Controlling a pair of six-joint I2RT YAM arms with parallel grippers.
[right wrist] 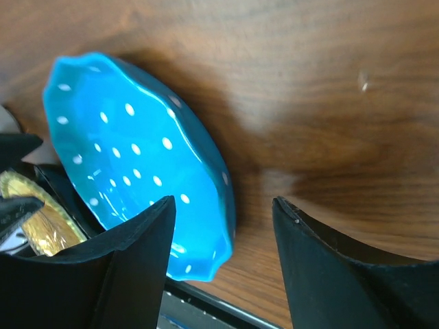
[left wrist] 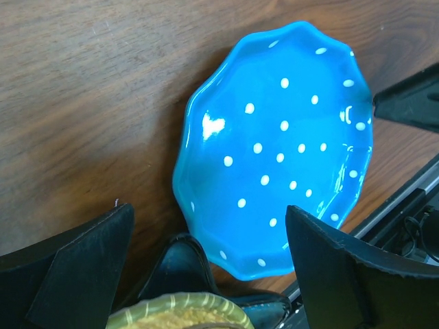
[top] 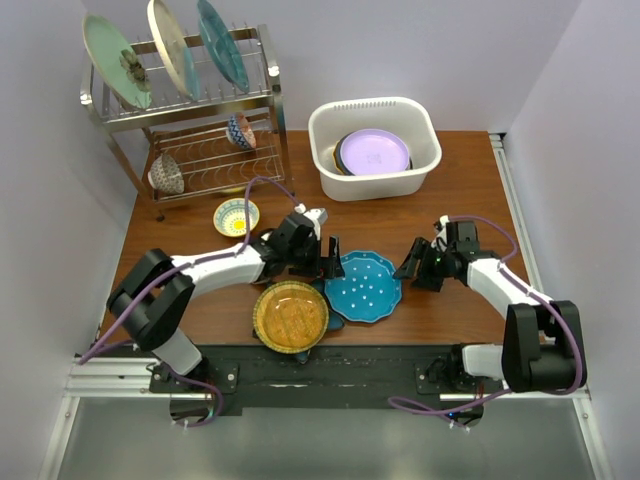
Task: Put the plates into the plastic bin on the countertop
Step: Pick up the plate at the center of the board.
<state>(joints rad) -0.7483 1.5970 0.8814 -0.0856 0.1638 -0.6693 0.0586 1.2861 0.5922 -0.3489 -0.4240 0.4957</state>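
- We see the blue dotted plate point(top: 363, 287) lying flat on the countertop point(top: 450, 210), close to the front edge, between the two grippers.
- The left gripper point(top: 322, 262) is at the left rim of this plate. Its fingers are spread wide and grip nothing. In the left wrist view the plate lies beyond the two black fingers.
- The right gripper point(top: 415, 268) is just beside the right rim of the same plate, and it is only partly open. In the right wrist view the wavy rim shows in the gap between the fingers, but we cannot tell if a finger touches it.
- The amber plate point(top: 290, 315) lies to the front left of the blue one, in front of the left gripper. A dark piece shows between the two plates, and we cannot tell what it is.
- The plastic bin point(top: 375, 185) stands at the back of the countertop, well apart from the blue dotted plate. Inside it the lavender plate point(top: 372, 152) lies on top, with darker rims under it.
- The wire rack point(top: 200, 110) at the back left holds three plates upright: the mint plate point(top: 115, 60), the plate with a gold centre point(top: 170, 45) and the dark teal plate point(top: 222, 45).
- One bowl point(top: 240, 130) and a second bowl point(top: 167, 175) sit on the lower shelf of the rack. A third bowl point(top: 236, 216) stands on the countertop in front of it.
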